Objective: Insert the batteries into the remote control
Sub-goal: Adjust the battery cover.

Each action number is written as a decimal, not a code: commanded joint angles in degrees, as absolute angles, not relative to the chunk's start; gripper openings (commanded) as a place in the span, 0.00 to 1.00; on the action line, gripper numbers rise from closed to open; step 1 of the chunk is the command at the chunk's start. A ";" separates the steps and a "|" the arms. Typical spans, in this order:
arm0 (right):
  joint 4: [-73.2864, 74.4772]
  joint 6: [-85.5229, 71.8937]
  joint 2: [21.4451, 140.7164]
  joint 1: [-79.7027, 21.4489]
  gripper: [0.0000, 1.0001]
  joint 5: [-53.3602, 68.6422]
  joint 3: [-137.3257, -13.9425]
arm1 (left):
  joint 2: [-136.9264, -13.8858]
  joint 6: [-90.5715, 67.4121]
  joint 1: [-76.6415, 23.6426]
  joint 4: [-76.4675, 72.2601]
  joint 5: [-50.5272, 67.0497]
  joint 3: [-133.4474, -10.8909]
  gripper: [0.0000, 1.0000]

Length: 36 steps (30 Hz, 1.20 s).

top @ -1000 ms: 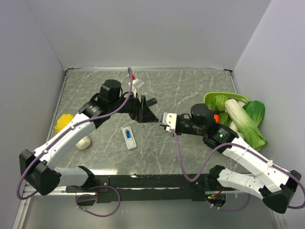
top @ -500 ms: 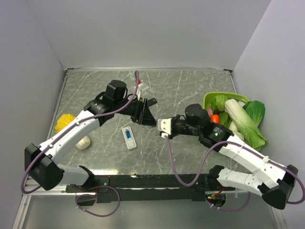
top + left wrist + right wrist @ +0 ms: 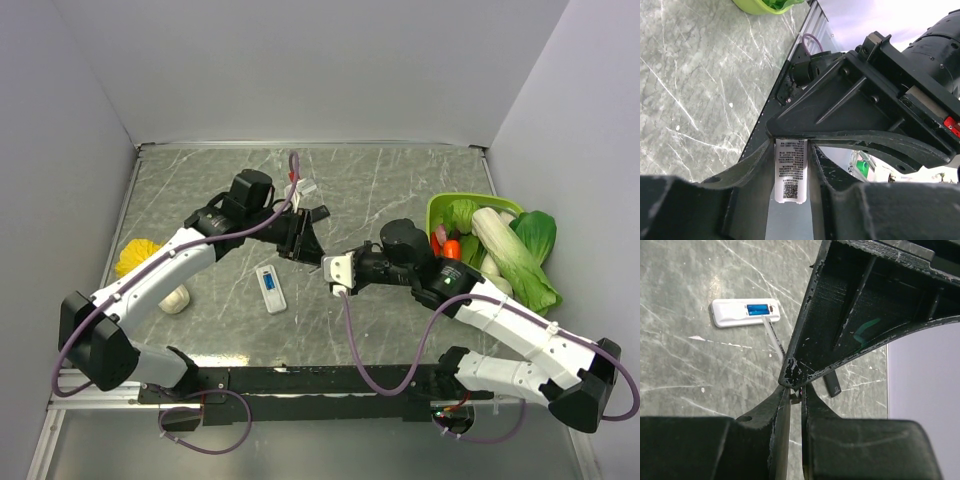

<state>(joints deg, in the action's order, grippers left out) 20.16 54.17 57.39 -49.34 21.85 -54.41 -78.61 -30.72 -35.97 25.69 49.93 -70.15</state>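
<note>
The white remote control (image 3: 270, 288) lies on the marble table with its back open. Blue batteries (image 3: 756, 309) sit in its compartment (image 3: 270, 284). Above the table, right of the remote, the two grippers meet. My right gripper (image 3: 335, 272) is shut on a white battery cover (image 3: 342, 270). In the left wrist view that cover (image 3: 791, 170), printed with text and a QR code, sits between the fingers of my left gripper (image 3: 792, 150), which touch both its sides. From the right wrist, the narrow jaws of the right gripper (image 3: 796, 392) pinch it edge-on.
A black remote (image 3: 832, 385) lies behind the grippers. A green bowl (image 3: 445, 203) with vegetables and a bok choy (image 3: 525, 255) stand at the right wall. A yellow item (image 3: 133, 255) and a white bulb (image 3: 175, 298) lie at the left.
The right gripper carried the cover leftward. The left gripper came in from the left and its jaws narrowed around the cover.
</note>
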 commanded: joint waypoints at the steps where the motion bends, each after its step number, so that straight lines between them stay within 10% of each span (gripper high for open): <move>1: 17.58 56.78 57.74 -50.01 0.00 21.54 -56.52 | -79.01 -31.02 -36.30 24.61 53.25 -72.42 0.35; 7: 16.79 57.66 58.10 -50.10 0.00 21.27 -56.34 | -79.37 -29.97 -36.30 25.75 54.58 -72.42 0.35; 13: 16.52 58.01 58.62 -50.01 0.00 21.27 -56.42 | -78.84 -29.88 -36.30 25.40 55.11 -71.63 0.15; 16: 16.00 57.75 58.71 -50.01 0.08 21.36 -56.25 | -78.40 -29.88 -36.30 25.23 54.23 -71.37 0.01; 26: 12.75 49.59 58.98 -50.10 0.61 18.81 -55.72 | -75.33 -31.20 -34.63 23.03 44.14 -66.54 0.01; 36: 7.64 27.81 57.56 -49.57 0.80 3.56 -52.73 | -71.81 -42.00 -34.63 24.88 0.19 -55.73 0.01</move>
